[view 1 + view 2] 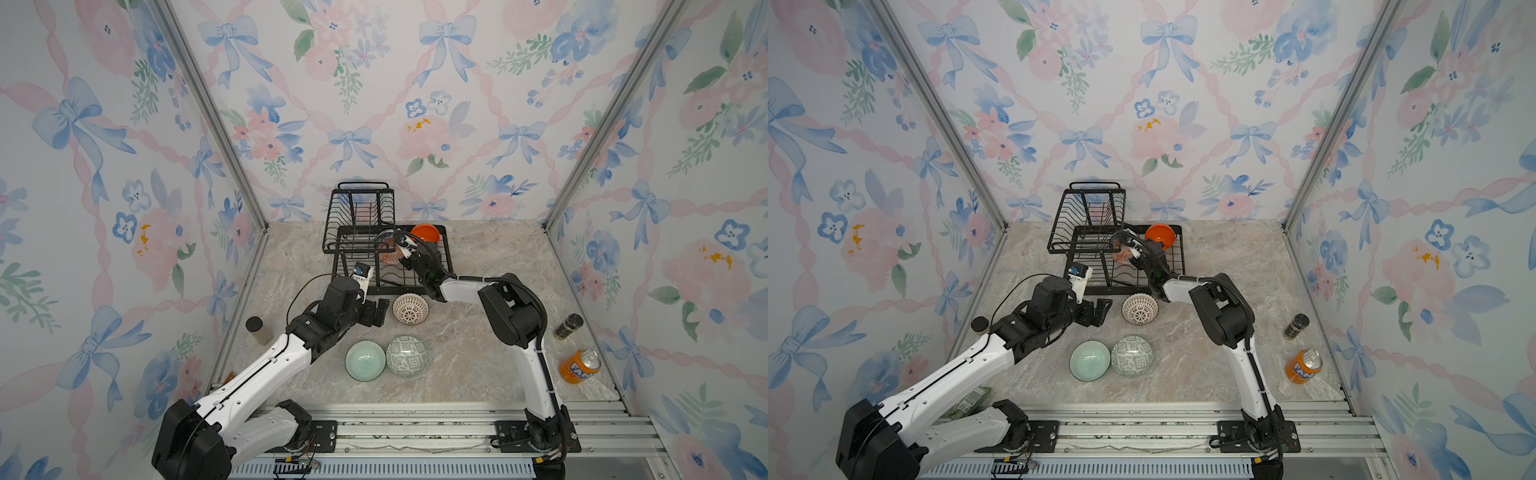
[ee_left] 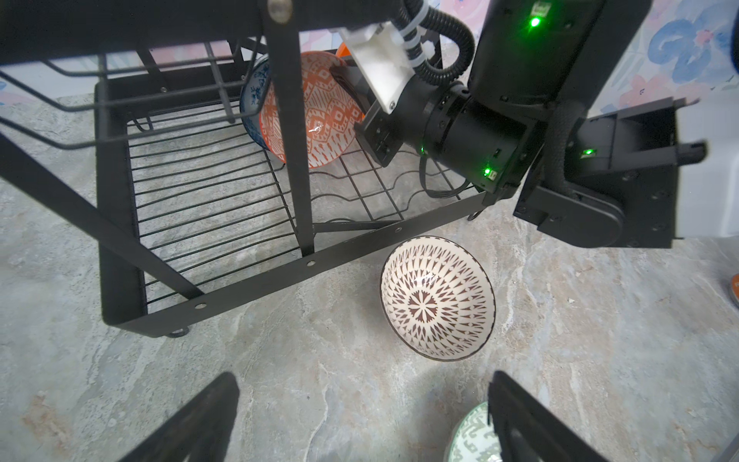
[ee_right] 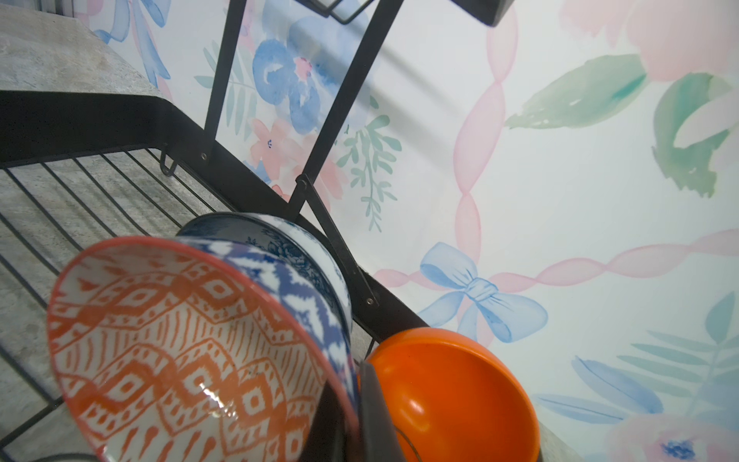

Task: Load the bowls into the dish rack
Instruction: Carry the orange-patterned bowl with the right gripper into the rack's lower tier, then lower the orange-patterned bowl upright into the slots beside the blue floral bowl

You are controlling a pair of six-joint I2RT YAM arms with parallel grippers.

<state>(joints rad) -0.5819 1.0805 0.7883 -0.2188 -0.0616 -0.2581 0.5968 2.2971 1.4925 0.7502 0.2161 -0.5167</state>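
Nearest, below mid-frame, left fingers [image 2: 200, 420] spread wide and empty hover apart from the lattice bowl [image 2: 438, 298]. Farther up, right fingers [image 3: 374, 400] clamp the orange-white bowl [image 2: 332, 120] by its rim, on edge in the dish rack [image 2: 248, 285], lower tray. Marble worktop [image 1: 478, 353], floral walls [image 1: 374, 83]. The left arm [image 1: 266, 370] and right arm [image 1: 536, 365] bend inward.

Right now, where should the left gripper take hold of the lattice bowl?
Grip the lattice bowl by its rim, on the side nearest the open left gripper, coming down from above. It sits mouth-up on the table, so one finger fits inside the wall, one outside. The rack crowds its far side.
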